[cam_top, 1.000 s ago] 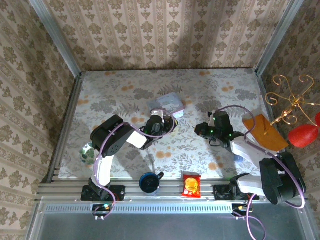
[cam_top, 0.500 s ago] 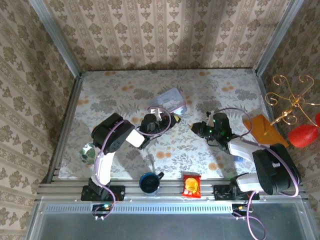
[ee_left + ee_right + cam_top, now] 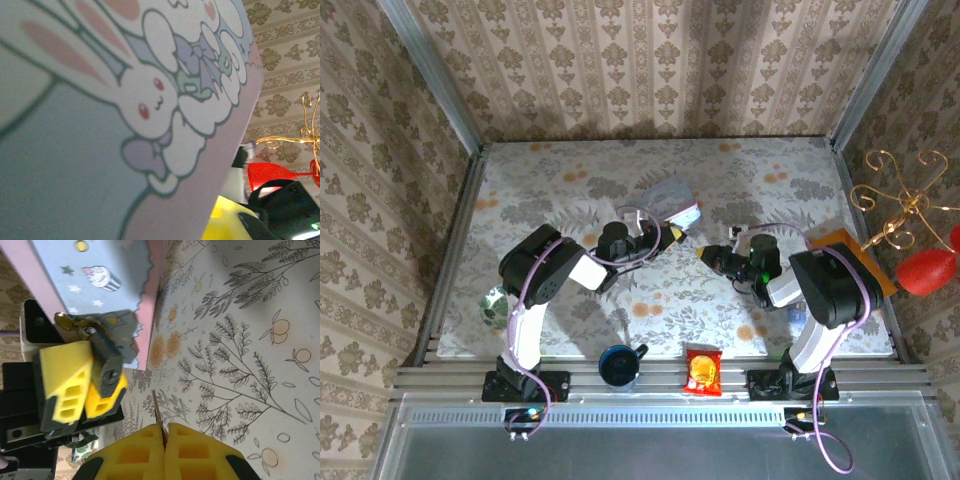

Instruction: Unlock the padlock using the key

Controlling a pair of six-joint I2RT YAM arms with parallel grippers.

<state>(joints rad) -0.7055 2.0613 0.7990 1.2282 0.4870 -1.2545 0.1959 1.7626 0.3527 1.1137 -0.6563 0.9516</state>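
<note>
Right wrist view, padlock (image 3: 107, 360): dark body pinched in the left tool's (image 3: 92, 384) yellow fingers, against the tin box (image 3: 100, 275).
Key (image 3: 157, 411): head clamped by the right tool (image 3: 164, 440), near the keyhole but apart from it.
Arms: both low over the tabletop (image 3: 240, 365), tools facing each other.

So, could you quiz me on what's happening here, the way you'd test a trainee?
1. What is the left end effector gripping?
2. Which end effector pinches the key? A) the left one B) the right one
3. True or false: the key is already inside the padlock.

Key:
1. The padlock.
2. B. The key's blade sticks out from between the yellow fingers of the right end effector.
3. False. The key's tip is apart from the padlock.
</note>
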